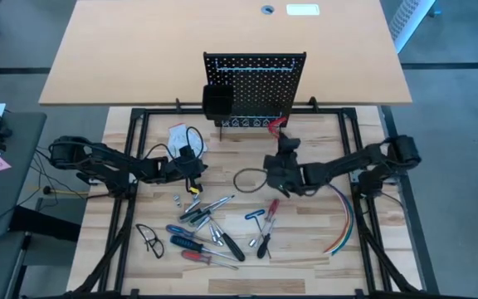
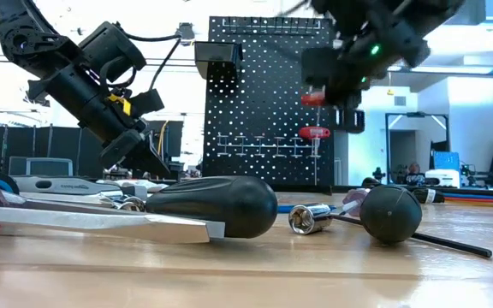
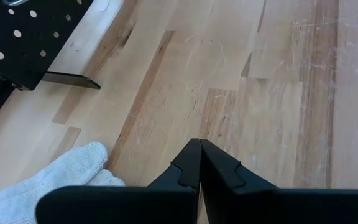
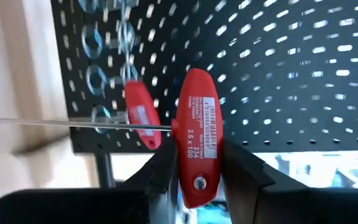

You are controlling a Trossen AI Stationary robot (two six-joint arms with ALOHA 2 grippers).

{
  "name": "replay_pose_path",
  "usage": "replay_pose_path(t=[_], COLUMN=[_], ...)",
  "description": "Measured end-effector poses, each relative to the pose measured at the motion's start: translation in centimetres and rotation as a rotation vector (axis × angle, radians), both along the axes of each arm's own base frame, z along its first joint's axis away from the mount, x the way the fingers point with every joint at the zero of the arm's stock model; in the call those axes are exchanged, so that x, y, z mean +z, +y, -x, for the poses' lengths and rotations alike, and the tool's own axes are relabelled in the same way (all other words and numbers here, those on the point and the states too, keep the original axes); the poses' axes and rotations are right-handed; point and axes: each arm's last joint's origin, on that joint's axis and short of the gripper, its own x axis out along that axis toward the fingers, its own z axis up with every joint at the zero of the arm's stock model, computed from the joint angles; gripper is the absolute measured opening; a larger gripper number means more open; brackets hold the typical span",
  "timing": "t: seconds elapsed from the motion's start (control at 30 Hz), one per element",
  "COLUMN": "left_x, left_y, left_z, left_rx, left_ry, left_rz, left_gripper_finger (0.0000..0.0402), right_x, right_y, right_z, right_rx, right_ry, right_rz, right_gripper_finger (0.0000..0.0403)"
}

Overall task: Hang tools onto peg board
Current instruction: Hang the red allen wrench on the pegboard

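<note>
Holding red T-handle key point(image 4: 196, 146) clamped in my right gripper point(image 4: 194, 180), close before peg board point(image 1: 256, 87); second red T-handle key point(image 2: 315, 133) already hangs on board; rest of tools point(image 1: 210, 232) lie on table point(image 1: 305, 249); my left gripper point(image 3: 199, 165) closed, empty, beside white glove point(image 3: 55, 174); most of job remains.

Bright backlit low view; motion-blurred peg board point(image 4: 278, 74) close-up.

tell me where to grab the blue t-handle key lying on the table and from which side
Grip the blue T-handle key by its blue crossbar, coming straight down from above with the fingers across the bar. It lies flat on the table, the crossbar is its thickest part, and the thin shaft offers little to pinch. A red-handled screwdriver lies close beside it.
</note>
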Motion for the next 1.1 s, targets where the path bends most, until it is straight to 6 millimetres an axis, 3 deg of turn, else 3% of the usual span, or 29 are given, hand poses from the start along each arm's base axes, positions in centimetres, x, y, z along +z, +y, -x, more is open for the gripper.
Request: replay_pose_path(t=[0.17, 0.5, 0.9, 1.1], left_x=[0.0, 0.0, 0.0, 0.0], left_y=[0.0, 0.0, 0.0, 0.0], left_z=[0.0, 0.0, 0.0, 0.0], left_rx=[0.001, -0.001, -0.001, -0.002], left_ry=[0.000, 0.002, 0.003, 0.003], left_rz=[0.000, -0.002, -0.002, -0.002], left_gripper_finger=[0.0000, 0.0000, 0.0000, 0.0000], right_x=[0.1, 2.5, 4.4, 4.4], right_y=[-2.2, -2.8, -7.7, -8.7], right_z=[-0.6, -2.0, -1.6, -1.3], right_rx=[-0.009, 0.062, -0.011, -0.028], right_ry=[0.001, -0.079, -0.143, -0.126], right_rz=[-0.042, -0.015, 0.039, 0.044], right_gripper_finger=[0.0093, 0.0093, 0.0093, 0.0093])
